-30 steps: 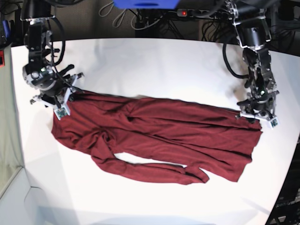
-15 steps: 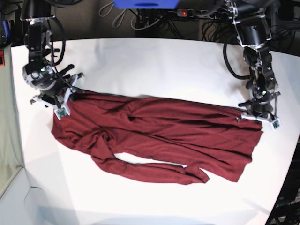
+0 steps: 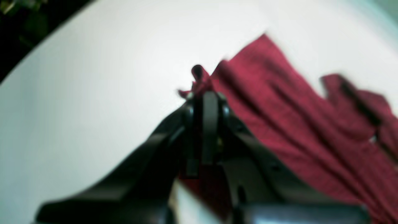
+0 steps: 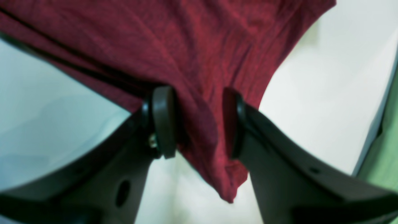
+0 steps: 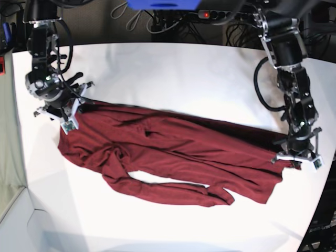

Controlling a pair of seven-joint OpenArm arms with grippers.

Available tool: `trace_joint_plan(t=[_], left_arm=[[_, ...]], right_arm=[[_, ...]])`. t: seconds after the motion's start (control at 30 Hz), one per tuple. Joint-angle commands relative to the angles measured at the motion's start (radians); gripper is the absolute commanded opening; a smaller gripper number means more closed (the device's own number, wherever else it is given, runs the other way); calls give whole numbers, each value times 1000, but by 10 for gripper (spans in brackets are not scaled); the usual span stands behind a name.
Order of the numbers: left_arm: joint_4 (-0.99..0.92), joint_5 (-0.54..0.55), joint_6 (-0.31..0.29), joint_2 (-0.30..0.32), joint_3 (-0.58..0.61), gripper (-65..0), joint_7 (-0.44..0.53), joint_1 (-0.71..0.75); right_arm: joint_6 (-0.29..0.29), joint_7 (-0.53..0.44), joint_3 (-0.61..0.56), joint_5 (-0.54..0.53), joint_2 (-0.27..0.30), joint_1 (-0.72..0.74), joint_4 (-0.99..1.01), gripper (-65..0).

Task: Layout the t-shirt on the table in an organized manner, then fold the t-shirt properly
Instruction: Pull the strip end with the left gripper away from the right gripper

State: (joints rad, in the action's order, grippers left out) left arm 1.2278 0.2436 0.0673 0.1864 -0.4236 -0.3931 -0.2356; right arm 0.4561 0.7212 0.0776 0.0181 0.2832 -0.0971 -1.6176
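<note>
The t-shirt [image 5: 173, 157] is lying stretched out as a long, wrinkled maroon band across the middle of the white surface [image 5: 173, 73], running from the upper left of the base view down toward the right edge, with a sleeve-like strip curling along its near side and ending in a small flap. The left pincer [image 5: 297, 156] is sitting at the far right end of the cloth in the base view, close to the surface's edge; in the left wrist view its jaws are pressed together with a small tuft of the t-shirt [image 3: 279, 102] pinched at the tips of the left pincer [image 3: 202, 93], and the fabric is fanning away to the right in long folds. That view is blurred, so finer detail of the grip is not readable. The right pincer [image 5: 71, 111] is resting at the opposite, upper-left end of the garment. In the right wrist view the jaws of the right pincer [image 4: 199, 121] are standing apart, with a hanging fold of the t-shirt [image 4: 174, 46] lying between the two pads; the left pad [image 4: 163, 121] is touching the cloth, while the other pad is just beside it.
</note>
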Motion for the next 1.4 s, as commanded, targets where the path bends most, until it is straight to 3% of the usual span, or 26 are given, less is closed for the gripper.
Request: trace_joint_plan(t=[0.0, 0.73, 0.97, 1.1, 1.2, 1.37], left_arm=[[-6, -5, 2, 15, -2, -650, 13, -35], [-308, -5, 2, 14, 6, -650, 18, -298], [-437, -5, 4, 8, 7, -650, 204, -307], [-527, -5, 2, 9, 7, -648, 257, -310], [-595, -5, 1, 11, 9, -585, 257, -341], [-673, -5, 1, 17, 9, -368, 257, -367]], right_arm=[[2, -15, 4, -5, 14, 13, -17, -403], [2, -15, 4, -5, 14, 13, -17, -403], [2, -15, 4, -5, 14, 13, -17, -403], [2, -15, 4, -5, 14, 10, -17, -403], [2, -15, 4, -5, 14, 10, -17, -403], [2, -15, 3, -5, 14, 10, -17, -403]])
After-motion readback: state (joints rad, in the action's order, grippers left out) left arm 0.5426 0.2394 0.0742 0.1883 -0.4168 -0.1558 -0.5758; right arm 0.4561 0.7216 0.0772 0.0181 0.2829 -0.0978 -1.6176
